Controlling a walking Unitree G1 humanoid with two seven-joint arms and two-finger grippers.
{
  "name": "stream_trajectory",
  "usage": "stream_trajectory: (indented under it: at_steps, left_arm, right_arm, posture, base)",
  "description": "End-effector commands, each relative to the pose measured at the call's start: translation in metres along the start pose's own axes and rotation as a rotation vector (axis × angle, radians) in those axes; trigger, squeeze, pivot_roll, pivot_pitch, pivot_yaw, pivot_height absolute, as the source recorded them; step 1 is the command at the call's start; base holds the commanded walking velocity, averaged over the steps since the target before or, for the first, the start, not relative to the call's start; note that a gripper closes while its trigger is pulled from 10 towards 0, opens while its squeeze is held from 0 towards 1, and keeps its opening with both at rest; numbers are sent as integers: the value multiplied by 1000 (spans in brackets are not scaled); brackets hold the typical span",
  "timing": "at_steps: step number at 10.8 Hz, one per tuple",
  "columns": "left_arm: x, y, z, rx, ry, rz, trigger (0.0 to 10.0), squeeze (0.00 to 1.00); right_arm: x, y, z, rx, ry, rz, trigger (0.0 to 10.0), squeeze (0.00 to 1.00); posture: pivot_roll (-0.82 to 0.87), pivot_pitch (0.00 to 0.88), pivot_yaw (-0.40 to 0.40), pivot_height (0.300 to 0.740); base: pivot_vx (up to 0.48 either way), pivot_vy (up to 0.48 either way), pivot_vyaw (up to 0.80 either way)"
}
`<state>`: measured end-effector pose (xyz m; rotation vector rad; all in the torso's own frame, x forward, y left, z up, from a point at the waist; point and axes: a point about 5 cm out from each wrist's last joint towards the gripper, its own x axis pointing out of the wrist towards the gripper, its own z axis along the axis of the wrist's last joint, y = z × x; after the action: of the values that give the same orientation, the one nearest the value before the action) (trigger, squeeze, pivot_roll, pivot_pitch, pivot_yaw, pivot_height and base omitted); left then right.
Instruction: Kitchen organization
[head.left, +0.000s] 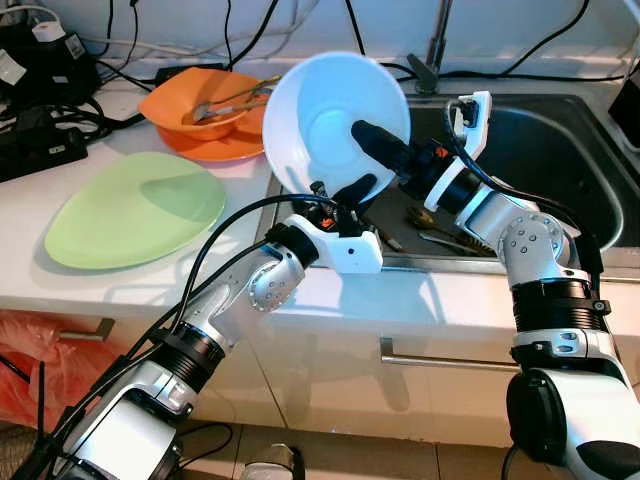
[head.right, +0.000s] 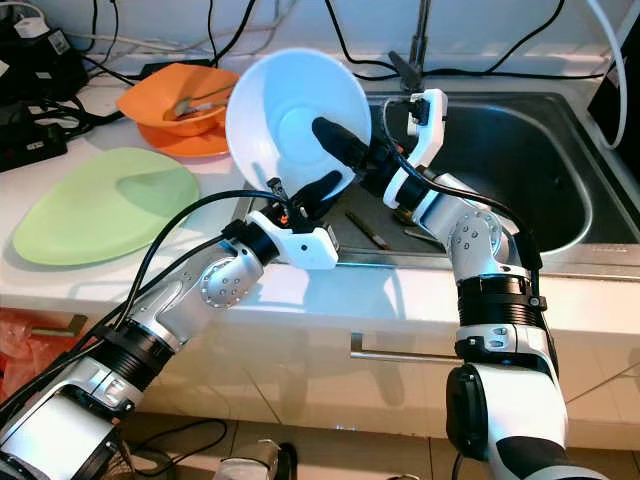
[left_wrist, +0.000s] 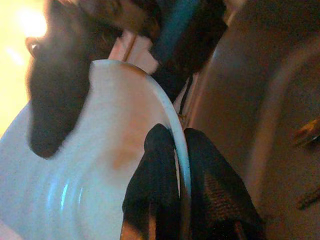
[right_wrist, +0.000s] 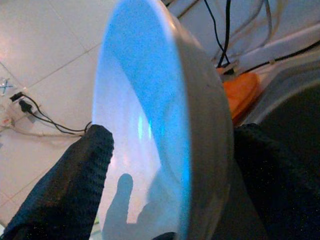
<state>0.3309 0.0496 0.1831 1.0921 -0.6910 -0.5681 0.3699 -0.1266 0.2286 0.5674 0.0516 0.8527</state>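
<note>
white bowl (right_wrist: 150, 130) edge-on, pincer fingers (right_wrist: 75, 185) straddling rim

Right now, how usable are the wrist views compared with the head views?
Head views: sharp, evenly lit, white bowl slightly glaring. Left wrist view: dim, orange-tinted, soft, though fingers clamping the rim are readable. Right wrist view: bright, but bowl and fingers blur up close.

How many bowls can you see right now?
2. The white bowl is tilted above the sink's edge, the left gripper clamping its rim, the right one open astride it. The orange bowl sits on the counter behind, holding utensils. The sink may hide more.
</note>
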Motion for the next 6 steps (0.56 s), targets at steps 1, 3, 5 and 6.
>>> stream_trajectory:
  at_steps: [1,3,5,6]
  left_arm:
    - [1,11,6,32,-40,62,0,0]
    - [-2,13,5,45,-39,88,0,0]
    - [-3,11,6,44,-40,88,0,0]
    - [-3,10,6,43,-39,89,0,0]
  right_arm:
    - [5,0,0,-9,16,-21,0,0]
    - [7,-2,2,-21,22,-51,0,0]
    - [7,-5,4,-32,21,-77,0,0]
    - [7,-7,5,-36,18,-95,0,0]
  posture:
    - [216,76,63,740]
    - [218,78,58,740]
    - [214,79,53,740]
    - [212,79,53,740]
  base:
    - [0,0,0]
    - [0,0,0]
    - [0,0,0]
    - [0,0,0]
